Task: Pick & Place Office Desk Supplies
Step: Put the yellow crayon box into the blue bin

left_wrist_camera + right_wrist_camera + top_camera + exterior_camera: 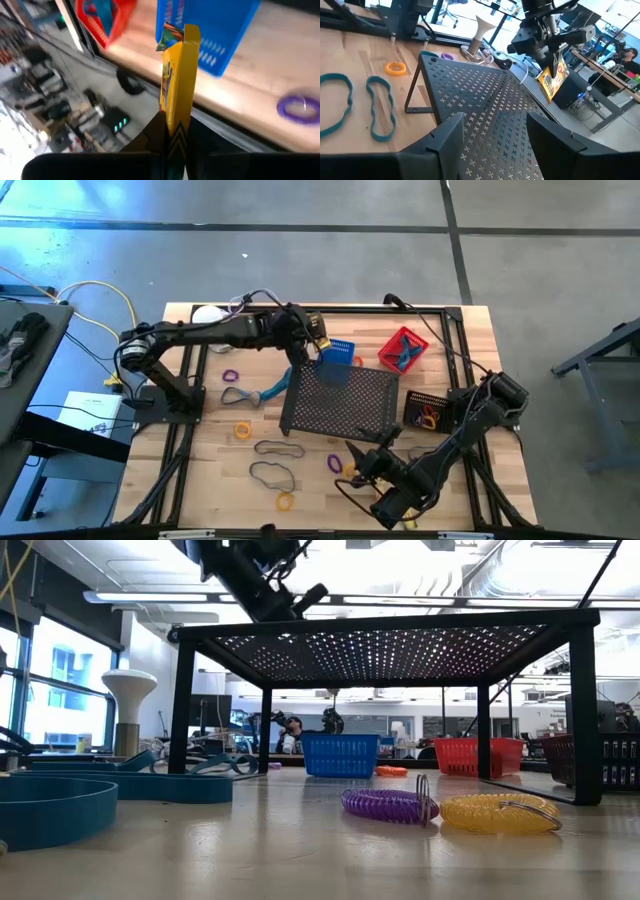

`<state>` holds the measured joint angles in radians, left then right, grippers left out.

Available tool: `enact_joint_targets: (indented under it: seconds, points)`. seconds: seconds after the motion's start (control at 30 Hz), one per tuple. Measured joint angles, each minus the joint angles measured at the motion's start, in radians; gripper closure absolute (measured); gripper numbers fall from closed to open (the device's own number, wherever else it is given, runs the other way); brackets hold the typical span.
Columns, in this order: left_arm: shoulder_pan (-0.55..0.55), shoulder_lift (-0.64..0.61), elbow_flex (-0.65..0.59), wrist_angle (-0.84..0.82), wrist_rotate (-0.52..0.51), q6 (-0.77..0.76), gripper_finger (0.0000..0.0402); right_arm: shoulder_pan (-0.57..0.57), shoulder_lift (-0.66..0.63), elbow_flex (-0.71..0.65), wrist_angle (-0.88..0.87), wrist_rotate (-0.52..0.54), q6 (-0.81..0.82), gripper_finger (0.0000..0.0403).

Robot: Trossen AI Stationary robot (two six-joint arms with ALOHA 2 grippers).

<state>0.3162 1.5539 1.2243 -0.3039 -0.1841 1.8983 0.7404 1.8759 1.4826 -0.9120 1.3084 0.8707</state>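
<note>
1. Yellow packet is clenched between the fingers of the left hand, held up in the air with its long axis running straight out from the fingers.
2. That hand hangs above the far edge of the black mesh stand, and the blue basket lies just beyond it, toward the far side of the bench; the red basket sits further right.
3. My reading: the packet is meant for the blue basket, so the move turns on a short carry forward until the packet's free end is over the opening.
4. Right hand drifts in the air near the stand's near edge, fingers spread and grasping nothing.
5. Loose bands and small rings lie on the bench left of and nearer than the stand, still to be sorted; the left arm is nearer most of them.
</note>
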Motion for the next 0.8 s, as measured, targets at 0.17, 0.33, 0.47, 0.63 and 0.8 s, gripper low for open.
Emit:
enact_joint_targets:
  seconds: [0.17,0.33,0.47,0.63,0.8]
  points:
    - [0.027,0.004,0.000,-0.020,0.141,0.011,0.0370,-0.022,0.000,0.000,0.011,0.001,0.000,0.0200]
    - [0.051,0.044,0.000,-0.004,0.154,0.057,0.0370,-0.050,0.000,0.000,0.011,-0.007,0.000,0.0200]
    - [0.062,0.086,0.000,0.029,0.156,0.066,0.0370,-0.068,0.000,0.000,0.011,-0.020,-0.002,0.0200]
    - [0.062,0.095,0.000,0.046,0.251,0.062,0.0370,-0.081,0.000,0.000,0.010,-0.035,-0.009,0.0200]
    - [0.062,0.131,0.004,0.050,0.269,0.050,0.0369,-0.081,0.000,0.000,0.003,-0.036,-0.011,0.0200]
